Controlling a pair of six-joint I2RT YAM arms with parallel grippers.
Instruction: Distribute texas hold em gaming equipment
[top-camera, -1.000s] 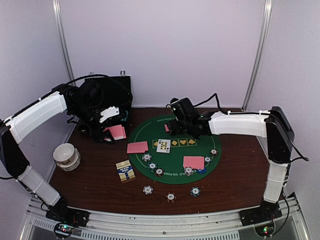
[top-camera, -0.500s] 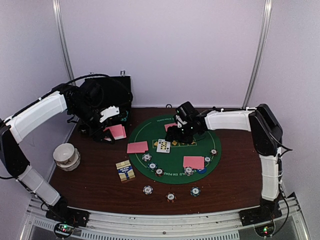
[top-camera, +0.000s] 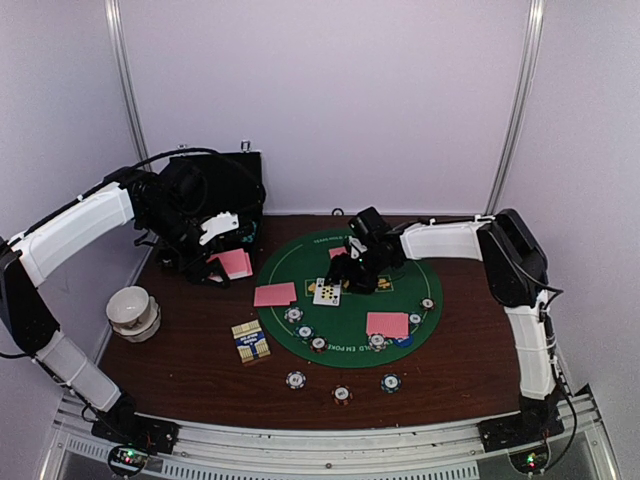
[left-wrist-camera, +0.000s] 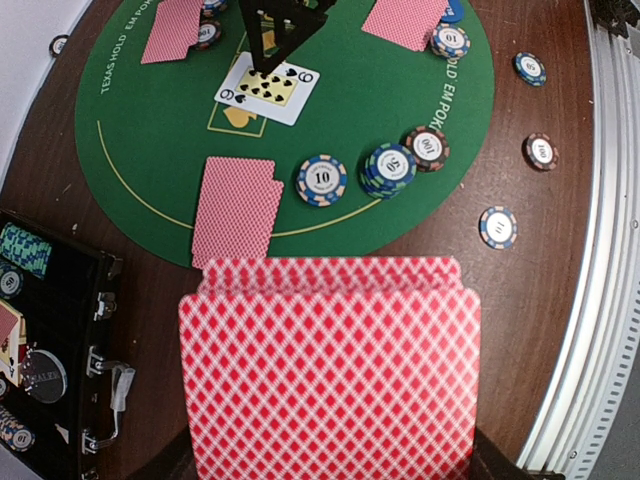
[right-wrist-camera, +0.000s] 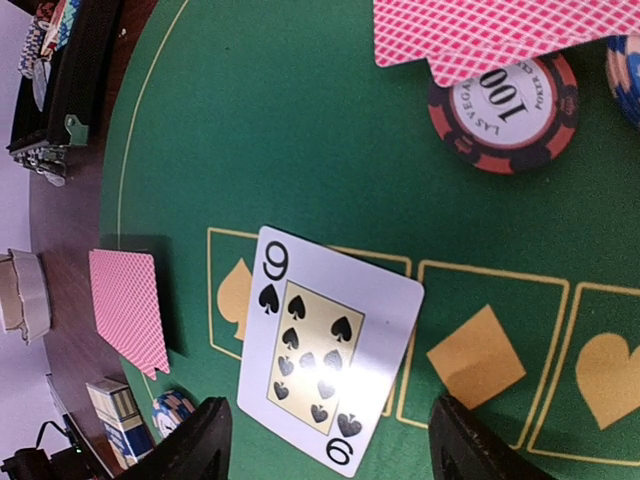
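The face-up 9 of spades (right-wrist-camera: 325, 360) lies on the green mat (right-wrist-camera: 300, 120) directly under our right fingers (right-wrist-camera: 205, 440), which stand apart and empty, 1 outside each long edge. Our left fingers (top-camera: 212, 258), well off to the left, grip the pink-backed deck (left-wrist-camera: 330, 370) tight; the right arm is nearer.

Just off the green mat (left-wrist-camera: 150, 130), a fan of pink-backed cards (left-wrist-camera: 330, 370) covers the left fingers and runs past the bottom edge. The black case (left-wrist-camera: 50, 340) beside the mat is cropped at left. On the mat, two pink-backed cards (right-wrist-camera: 480, 30), cut by the top edge, overlap a 100 chip (right-wrist-camera: 510, 115). Only the tips of the right fingers (right-wrist-camera: 205, 445) show.
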